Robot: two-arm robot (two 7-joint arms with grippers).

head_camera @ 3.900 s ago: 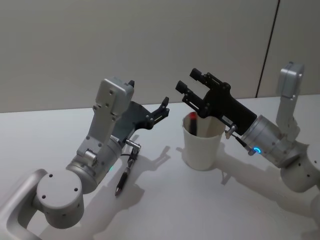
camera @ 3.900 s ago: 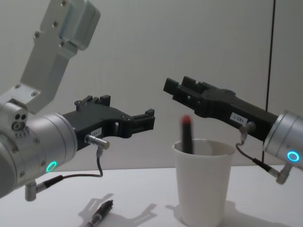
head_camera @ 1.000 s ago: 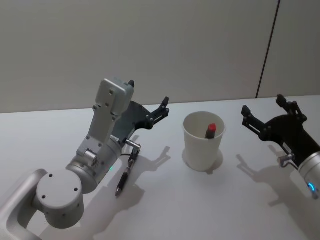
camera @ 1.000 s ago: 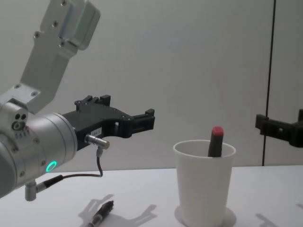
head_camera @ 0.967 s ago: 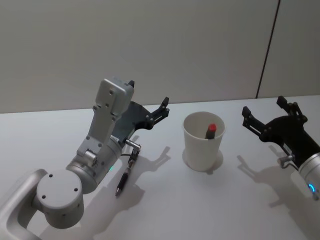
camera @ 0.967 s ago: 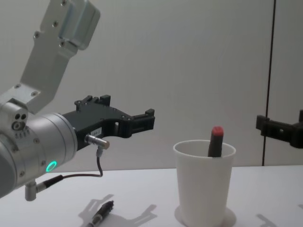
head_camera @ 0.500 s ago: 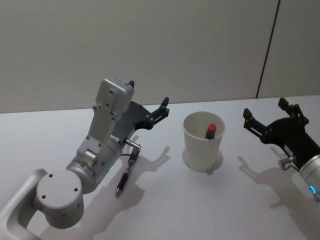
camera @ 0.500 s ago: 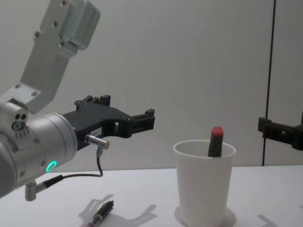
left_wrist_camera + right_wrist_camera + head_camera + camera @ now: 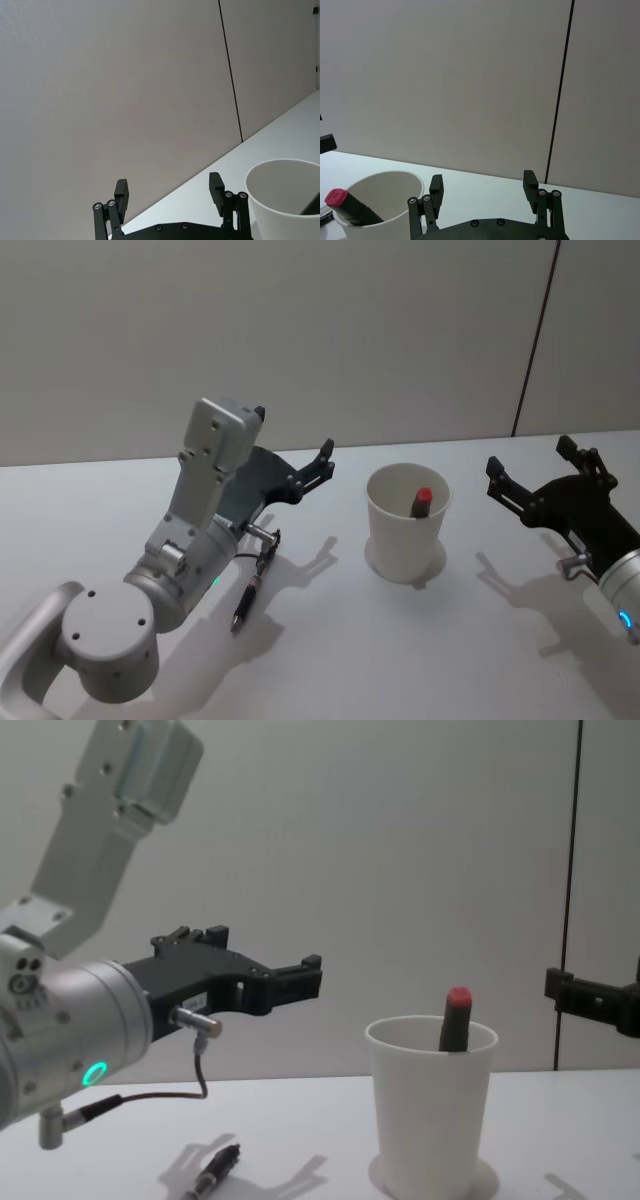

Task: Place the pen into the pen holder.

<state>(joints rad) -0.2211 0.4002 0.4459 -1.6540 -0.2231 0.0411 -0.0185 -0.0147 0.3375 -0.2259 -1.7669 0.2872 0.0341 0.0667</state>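
Observation:
The pen holder point(image 9: 404, 532), a white paper cup, stands mid-table. A dark pen with a red cap point(image 9: 421, 500) leans inside it against the rim, cap poking above point(image 9: 457, 1017). A second dark pen point(image 9: 246, 600) lies flat on the table to the left, under my left arm. My left gripper point(image 9: 322, 460) hovers open and empty above the table, left of the cup, fingers point(image 9: 121, 192) spread. Open and empty too, my right gripper point(image 9: 530, 462) hangs to the right of the cup, well apart from it, with the cup point(image 9: 380, 200) off to the left of its fingers point(image 9: 529, 181).
The white table point(image 9: 400, 640) is bare around the cup and in front of it. A plain wall with a dark vertical seam point(image 9: 535, 340) runs behind the table's far edge.
Since 3.9 s ago my right gripper left the cup's top and drew back right, leaving the red-capped pen inside. In the last half second my left arm shifted slightly left.

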